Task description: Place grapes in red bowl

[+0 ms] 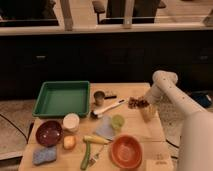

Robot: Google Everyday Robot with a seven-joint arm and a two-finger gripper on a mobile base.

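faintly, marks show on a small block (160, 160) at the front right corner of the wooden table (150, 131), too blurred to read. dark cabinets stand behind the table. the grapes (135, 102) lie near its right edge, with the gripper (145, 104) just beside them; whether it grasps them cannot be told. the dark red bowl (49, 132) sits well apart at front left, near the green tray (62, 97).

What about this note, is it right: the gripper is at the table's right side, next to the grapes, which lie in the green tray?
Not quite. The camera view shows the grapes lying on the table, well to the right of the green tray, not in it. The rest stands: the gripper is at the table's right side, next to them.
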